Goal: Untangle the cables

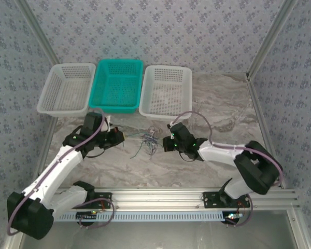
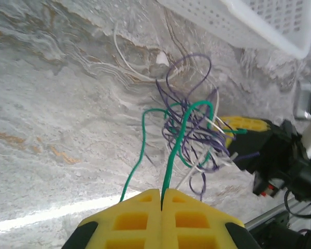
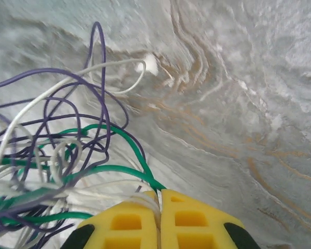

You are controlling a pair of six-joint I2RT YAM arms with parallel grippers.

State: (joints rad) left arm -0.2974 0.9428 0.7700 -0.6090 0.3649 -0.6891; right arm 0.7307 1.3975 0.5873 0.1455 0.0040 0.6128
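Green-purple-white cables bunched | left end effector pinching | right end effector pinching

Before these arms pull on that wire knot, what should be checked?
1. The left tool shut on the green cable: ok.
2. The right tool shut on the cables: ok, white and green strands enter its seam.
3. Strands separated: not ok, purple, white and green loops cross in one knot.
4. Knot apart from the white basket: ok.
5. Which strand frees first: cannot tell.
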